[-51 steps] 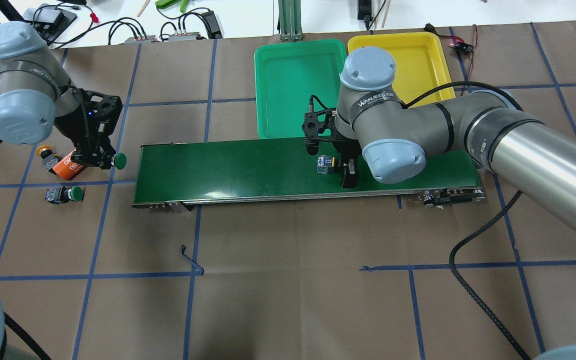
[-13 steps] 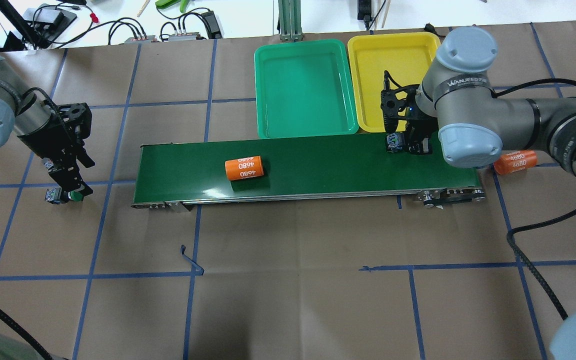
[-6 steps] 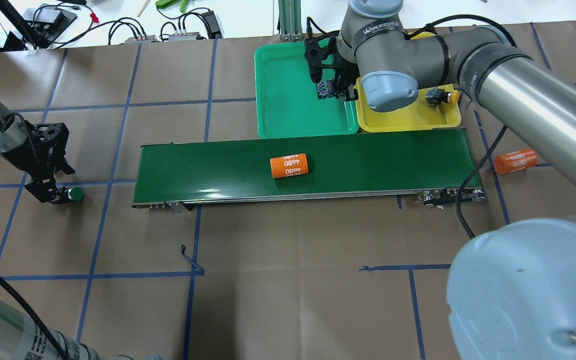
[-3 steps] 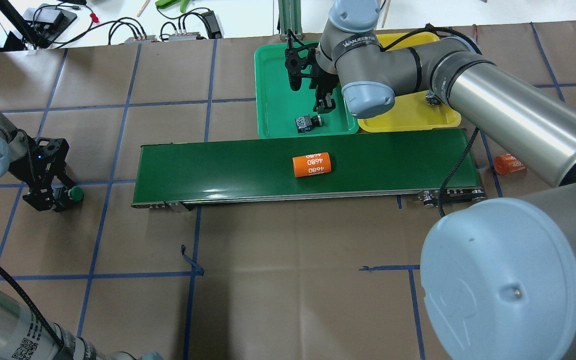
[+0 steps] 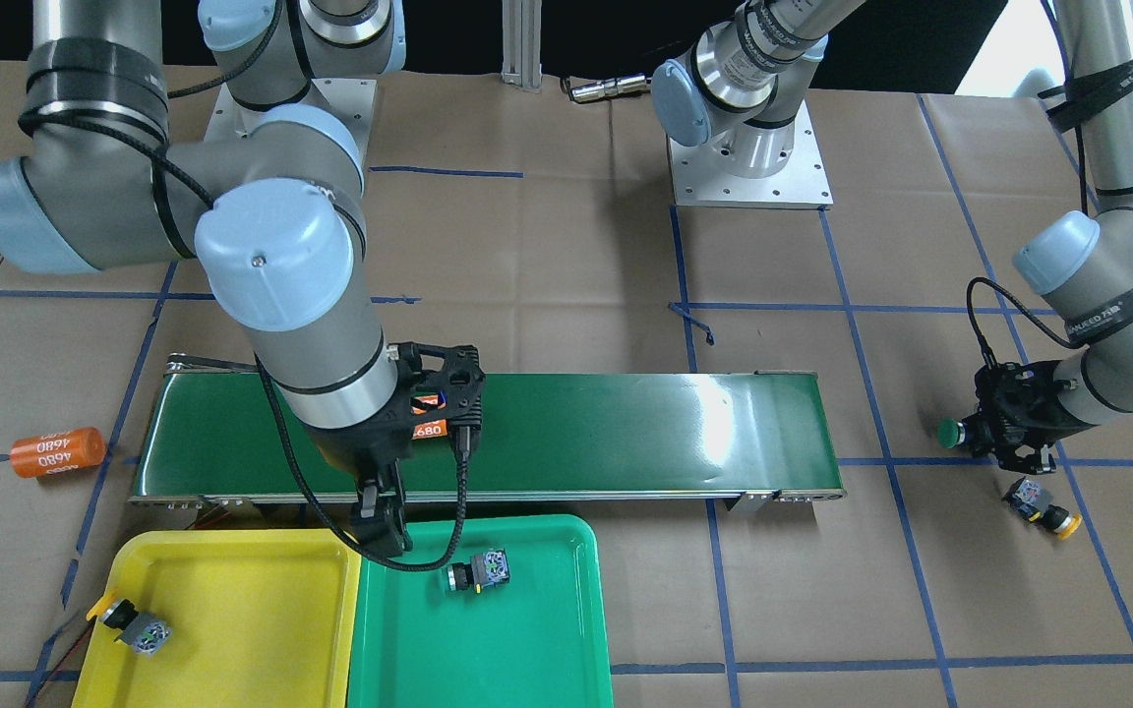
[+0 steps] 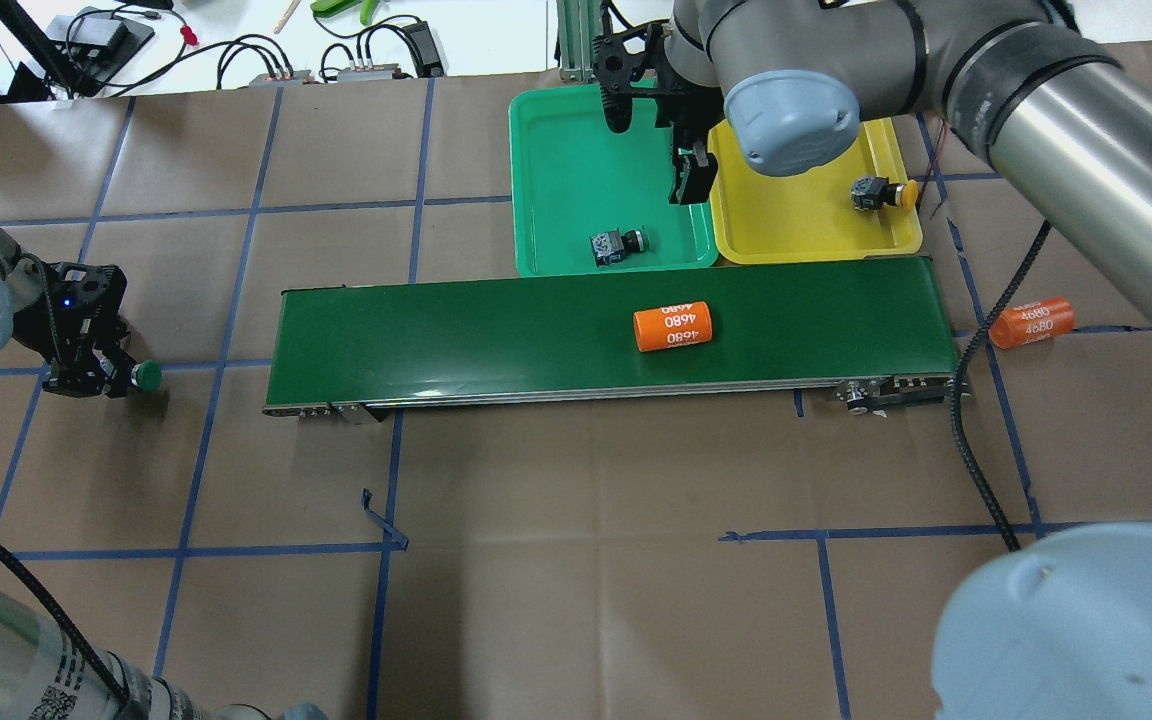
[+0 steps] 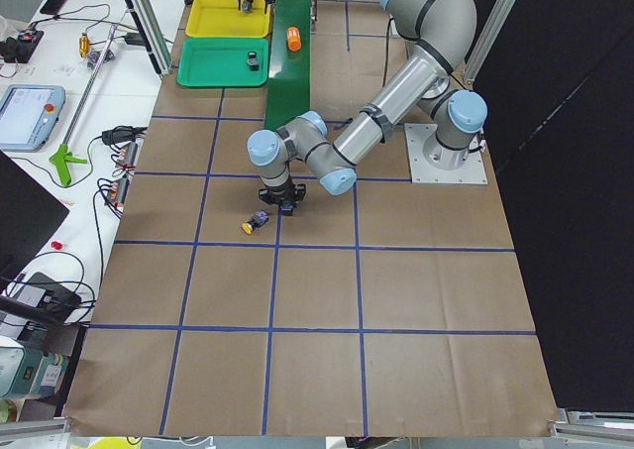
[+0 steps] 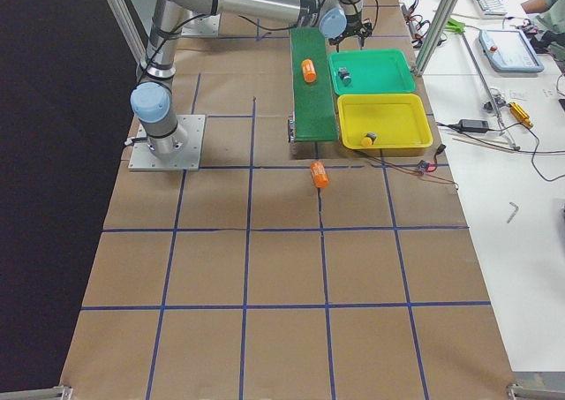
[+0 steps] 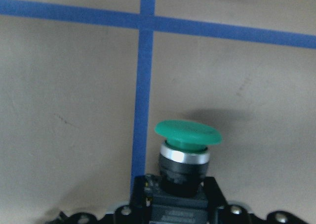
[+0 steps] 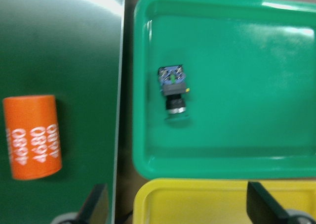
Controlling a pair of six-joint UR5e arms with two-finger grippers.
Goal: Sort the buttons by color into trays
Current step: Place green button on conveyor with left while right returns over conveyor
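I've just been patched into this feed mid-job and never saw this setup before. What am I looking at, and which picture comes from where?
These are two robot arms at a paper-covered table, sorting push buttons by colour. Two pictures look down from behind and from across the table, two from the table's ends, and one camera rides on each wrist. A dark green conveyor belt carries an orange cylinder; a second cylinder lies on the table. The green tray holds one button, the yellow tray a yellow button. The right hand is open and empty over the trays. The left hand grips a green button; a second yellow button lies beside it.
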